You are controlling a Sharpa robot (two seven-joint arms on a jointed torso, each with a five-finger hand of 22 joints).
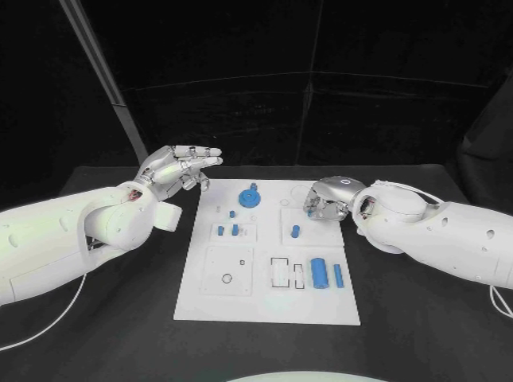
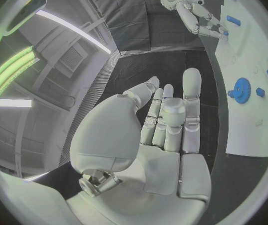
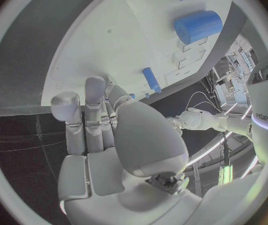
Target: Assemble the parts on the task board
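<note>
The white task board (image 1: 268, 298) lies in the middle of the table. A round blue gear-like part (image 1: 250, 196) sits near its far edge, several small blue pegs (image 1: 227, 231) lie at mid-board, and a blue cylinder (image 1: 320, 273) lies beside a thin blue bar (image 1: 338, 275) on the right. My left hand (image 1: 182, 169) is raised beyond the board's far left corner, fingers stretched out and holding nothing; the left wrist view shows its fingers (image 2: 171, 115) apart and the gear (image 2: 241, 90) off to their side. My right hand (image 1: 328, 199) hovers over the board's far right corner, palm down and holding nothing, its fingers (image 3: 96, 110) near a blue peg (image 3: 150, 79).
Black table (image 1: 118, 318) surrounds the board on all sides. A slanted metal pole (image 1: 102, 72) stands behind the left arm. Both white forearms flank the board. The near part of the board has cut-out slots (image 1: 281, 272).
</note>
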